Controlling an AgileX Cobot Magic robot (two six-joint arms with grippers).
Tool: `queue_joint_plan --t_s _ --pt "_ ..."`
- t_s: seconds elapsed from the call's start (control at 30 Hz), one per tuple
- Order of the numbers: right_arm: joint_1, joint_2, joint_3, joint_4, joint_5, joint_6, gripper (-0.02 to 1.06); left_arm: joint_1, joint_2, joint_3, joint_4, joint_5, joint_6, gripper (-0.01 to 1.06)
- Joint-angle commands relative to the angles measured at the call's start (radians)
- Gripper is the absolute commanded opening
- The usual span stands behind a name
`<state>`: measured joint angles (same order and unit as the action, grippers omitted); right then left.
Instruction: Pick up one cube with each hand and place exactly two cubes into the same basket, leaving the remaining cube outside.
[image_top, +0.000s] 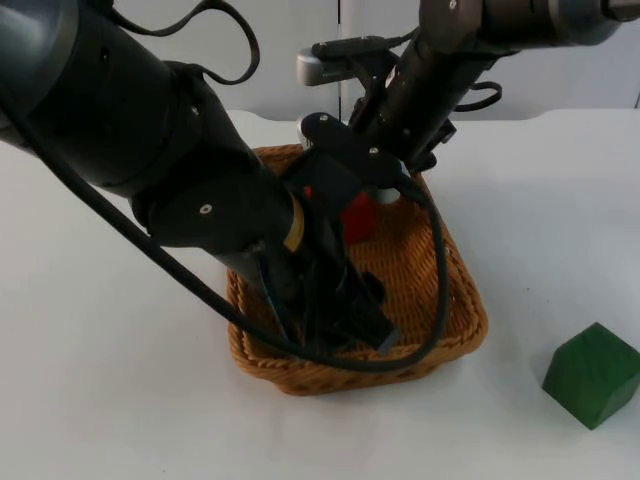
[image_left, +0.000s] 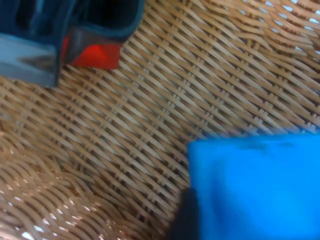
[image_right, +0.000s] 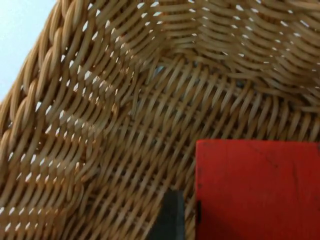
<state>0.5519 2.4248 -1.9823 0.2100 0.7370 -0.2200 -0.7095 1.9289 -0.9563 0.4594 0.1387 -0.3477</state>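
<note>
A wicker basket (image_top: 460, 300) stands mid-table with both arms reaching into it. My left gripper (image_top: 355, 305) is low over the basket floor, opening around a blue cube (image_left: 255, 185); a dark fingertip (image_left: 184, 217) lies against the cube's side. At the basket's far side my right gripper (image_top: 365, 200) is shut on a red cube (image_top: 358, 218). The red cube (image_right: 257, 190) sits just above the weave, with one fingertip (image_right: 172, 217) beside it. The left wrist view has that red cube (image_left: 95, 56) under the right gripper's fingers (image_left: 102, 20). A green cube (image_top: 592, 375) rests on the table.
The green cube lies near the table's front right, well apart from the basket. The basket's woven wall (image_right: 75, 100) rises close around the right gripper. The left arm's bulk covers the basket's left half in the top view.
</note>
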Motion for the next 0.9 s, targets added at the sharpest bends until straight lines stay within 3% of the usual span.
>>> queue_joint_plan --t_s 0.0,0.13,0.4,0.53,0.87 --pt "0.007 -0.046 -0.01 0.003 0.005 0.006 0.73 0.002 -0.005 0.004 0.005 -0.004 -0.004 0.83" --pt "0.007 -0.102 -0.01 0.001 -0.003 0.006 0.73 0.002 -0.015 0.004 0.023 0.014 -0.004 0.88" --pt "0.004 -0.276 -0.01 -0.035 -0.009 0.006 0.73 0.002 -0.113 0.004 0.028 0.07 -0.004 0.88" --pt "0.004 -0.418 -0.01 -0.05 -0.001 0.006 0.73 0.002 -0.258 0.004 0.031 0.123 0.001 0.88" --pt "0.004 -0.556 -0.01 -0.05 0.066 0.006 0.73 0.002 -0.503 0.004 0.031 0.224 0.003 0.88"
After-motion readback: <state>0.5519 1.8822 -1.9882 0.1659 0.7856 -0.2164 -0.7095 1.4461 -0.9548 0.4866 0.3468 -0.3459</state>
